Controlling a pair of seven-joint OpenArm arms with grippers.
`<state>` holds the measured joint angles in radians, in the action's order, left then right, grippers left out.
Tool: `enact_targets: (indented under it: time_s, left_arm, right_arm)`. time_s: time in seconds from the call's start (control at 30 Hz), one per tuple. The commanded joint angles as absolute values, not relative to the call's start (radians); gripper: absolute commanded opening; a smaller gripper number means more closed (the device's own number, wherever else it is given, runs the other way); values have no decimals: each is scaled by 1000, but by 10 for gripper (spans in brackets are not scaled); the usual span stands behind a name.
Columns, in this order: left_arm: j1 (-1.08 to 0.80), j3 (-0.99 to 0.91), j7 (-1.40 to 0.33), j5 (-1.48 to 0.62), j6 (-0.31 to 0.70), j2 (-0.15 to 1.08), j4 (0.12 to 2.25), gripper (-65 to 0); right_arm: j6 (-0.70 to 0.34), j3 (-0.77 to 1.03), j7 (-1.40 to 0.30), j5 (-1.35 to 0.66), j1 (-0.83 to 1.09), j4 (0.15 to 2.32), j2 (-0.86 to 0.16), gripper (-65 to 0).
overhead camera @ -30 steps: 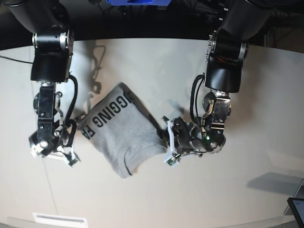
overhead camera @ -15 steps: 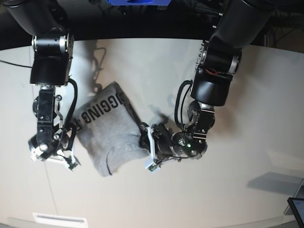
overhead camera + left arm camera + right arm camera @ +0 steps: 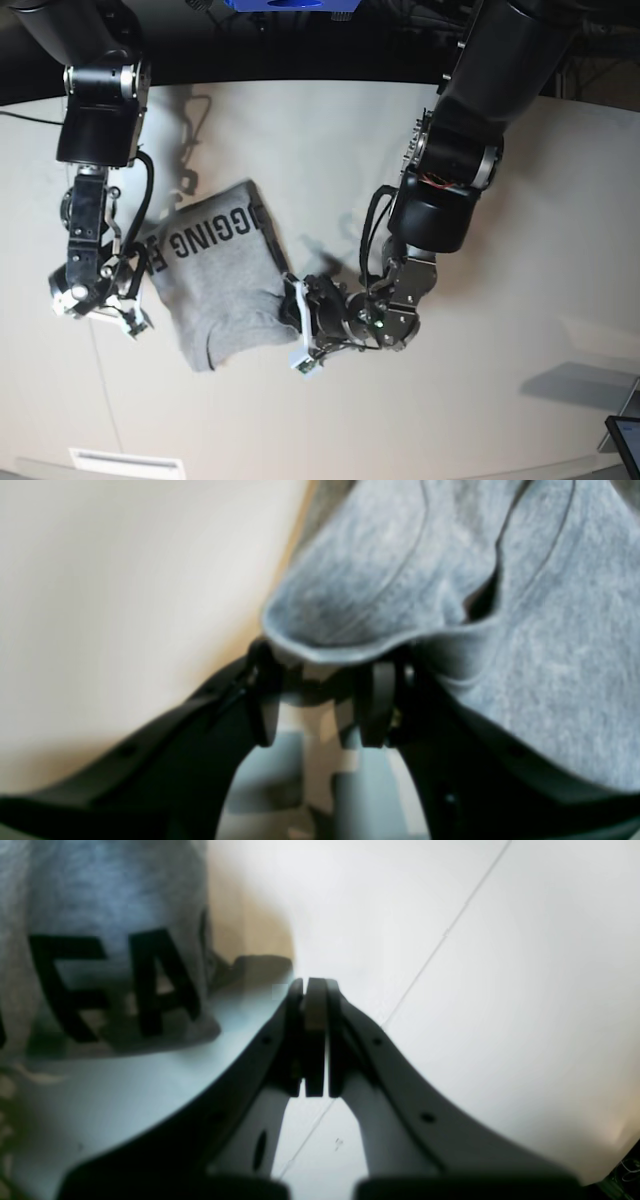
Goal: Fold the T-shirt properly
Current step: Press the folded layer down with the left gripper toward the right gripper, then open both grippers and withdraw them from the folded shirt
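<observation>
Since the earlier frames the left arm has swung across the table towards the right arm's side, and the T-shirt [image 3: 222,282] has slid that way with it, so the folded bundle now lies closer to the right arm than before. In the left wrist view the fingers [image 3: 372,707] of the left gripper [image 3: 320,700] stand partly apart with a thick grey hem of the shirt [image 3: 400,580] bunched between and over their tips, so they hold the cloth at its edge; the picture is blurred and I cannot tell how many layers are caught. In the base view that gripper [image 3: 300,335] sits at the shirt's lower corner nearest the left arm, touching the fabric. The right gripper [image 3: 312,990] has its fingers [image 3: 332,1040] pressed flat together with nothing between them, and it hangs just beside the lettered edge of the shirt [image 3: 100,950], apart from it, above the pale table [image 3: 500,990]. In the base view this gripper [image 3: 95,305] is by the shirt's other side. The shirt lies as a folded, slightly crumpled grey block on the table [image 3: 500,400] between the two grippers, black capital letters facing up along its upper part, a plain grey flap towards the near edge
</observation>
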<state>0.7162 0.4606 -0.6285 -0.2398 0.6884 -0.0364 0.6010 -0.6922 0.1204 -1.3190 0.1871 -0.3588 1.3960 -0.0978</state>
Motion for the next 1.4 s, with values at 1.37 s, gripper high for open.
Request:
enact_targets:
  time_s: [1.37]
  left_arm:
    - [868, 484, -406, -104, 698, -130, 398, -410]
  right_arm:
    - [-698, 180, -1334, 193, -202, 1537, 74, -649]
